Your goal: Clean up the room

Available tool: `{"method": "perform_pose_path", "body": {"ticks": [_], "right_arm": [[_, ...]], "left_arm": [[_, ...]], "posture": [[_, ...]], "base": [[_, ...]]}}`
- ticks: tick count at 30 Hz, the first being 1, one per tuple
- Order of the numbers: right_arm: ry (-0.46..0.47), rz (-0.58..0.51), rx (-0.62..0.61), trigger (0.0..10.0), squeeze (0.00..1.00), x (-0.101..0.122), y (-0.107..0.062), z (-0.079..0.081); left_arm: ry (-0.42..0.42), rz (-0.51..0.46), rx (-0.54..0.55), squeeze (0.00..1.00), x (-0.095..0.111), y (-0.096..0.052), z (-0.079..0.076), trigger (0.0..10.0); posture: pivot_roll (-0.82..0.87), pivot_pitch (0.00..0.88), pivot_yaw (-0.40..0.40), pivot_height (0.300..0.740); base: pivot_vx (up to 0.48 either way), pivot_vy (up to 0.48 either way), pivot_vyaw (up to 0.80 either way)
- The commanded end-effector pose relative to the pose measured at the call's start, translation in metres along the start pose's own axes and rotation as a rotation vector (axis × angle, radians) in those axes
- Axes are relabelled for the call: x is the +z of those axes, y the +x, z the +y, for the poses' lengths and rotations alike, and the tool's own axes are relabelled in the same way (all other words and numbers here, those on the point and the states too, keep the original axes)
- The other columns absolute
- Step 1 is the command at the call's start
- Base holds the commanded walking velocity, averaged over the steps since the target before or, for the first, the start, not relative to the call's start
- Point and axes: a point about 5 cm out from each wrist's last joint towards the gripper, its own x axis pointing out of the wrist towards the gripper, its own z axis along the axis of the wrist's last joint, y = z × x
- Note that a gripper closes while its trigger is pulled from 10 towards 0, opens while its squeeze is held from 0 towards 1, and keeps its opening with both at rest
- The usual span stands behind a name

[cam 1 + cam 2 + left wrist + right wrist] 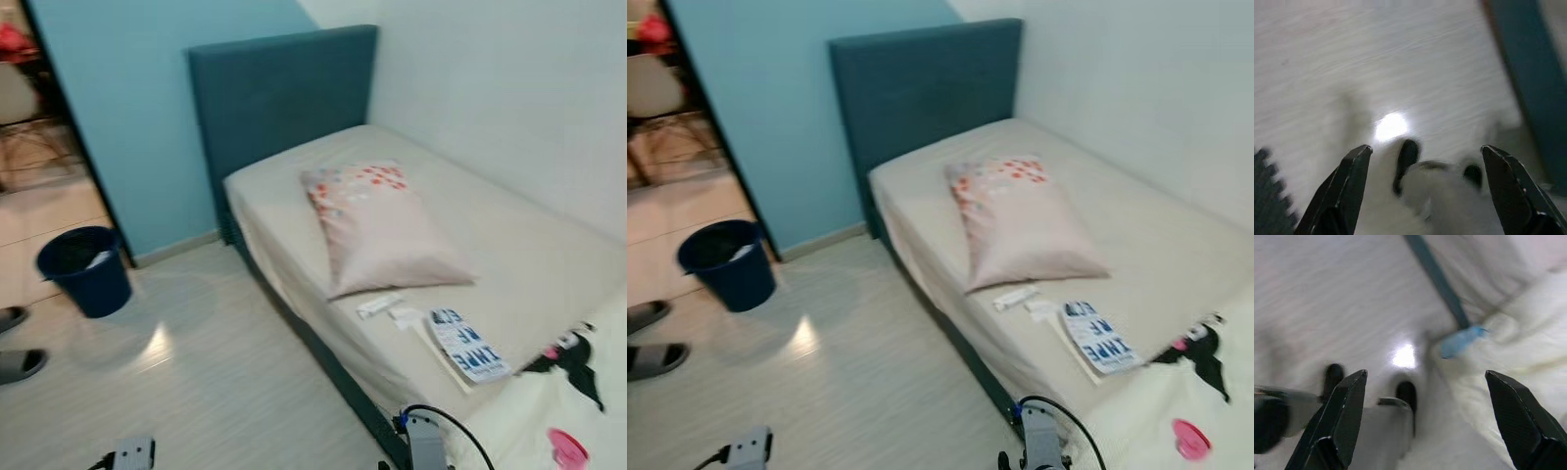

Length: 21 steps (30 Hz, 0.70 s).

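A booklet (469, 345) with large blue lettering, too blurred to read, lies on the bed (509, 245) beside two small wrappers (380, 305) and a pillow (377, 225). A dark blue bin (86, 269) stands on the floor. Left gripper (1427, 161) and right gripper (1425, 387) hang wide apart above the floor.

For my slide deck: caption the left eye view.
Pillow, booklet and wrappers on the bed; blue bin on the floor.

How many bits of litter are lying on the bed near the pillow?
3: a small white wrapper just below the pillow, a smaller white scrap beside it, and a blue-and-white printed booklet next to those. The blanket may hide more.
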Motion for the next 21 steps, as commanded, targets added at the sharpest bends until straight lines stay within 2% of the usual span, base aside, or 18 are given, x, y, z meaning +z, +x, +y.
{"method": "perform_pose_path", "body": {"ticks": [1, 2, 4, 11, 17, 21], "right_arm": [[-0.011, -0.015, 0.021, 10.0, 0.00, 0.008, 0.002, 0.006], [-0.027, -0.019, 0.025, 10.0, 0.00, 0.009, 0.002, 0.005], [-0.014, -0.020, 0.024, 10.0, 0.00, 0.009, 0.002, 0.006], [0.004, -0.020, 0.018, 10.0, 0.00, 0.009, 0.002, 0.007], [0.004, -0.020, 0.005, 10.0, 0.00, 0.008, 0.003, 0.011], [0.004, -0.004, -0.009, 10.0, 0.00, 0.006, 0.002, 0.008]], "left_arm": [[-0.011, -0.002, 0.006, 0.00, 0.000, 0.000, 0.001, 10.0], [-0.012, -0.007, -0.006, 0.00, 0.001, 0.002, -0.006, 10.0], [-0.011, -0.008, -0.016, 0.00, 0.001, 0.004, -0.011, 10.0], [-0.010, -0.008, -0.027, 0.00, 0.001, 0.004, -0.014, 10.0], [-0.018, -0.018, -0.040, 0.00, 0.002, 0.005, -0.016, 10.0], [-0.025, -0.052, -0.078, 0.00, 0.011, 0.008, -0.024, 10.0]], "posture": [[-0.06, 0.021, -0.015, 0.740], [-0.07, 0.021, -0.015, 0.740], [-0.07, 0.021, -0.013, 0.740], [-0.07, 0.026, -0.013, 0.740], [-0.06, 0.026, -0.017, 0.740], [-0.07, 0.027, -0.016, 0.740]], "base": [[0.480, 0.000, 0.46], [0.480, 0.000, 0.80], [0.480, 0.000, 0.80], [0.480, 0.000, 0.80], [0.480, 0.000, 0.00], [0.480, 0.000, 0.00]]}}
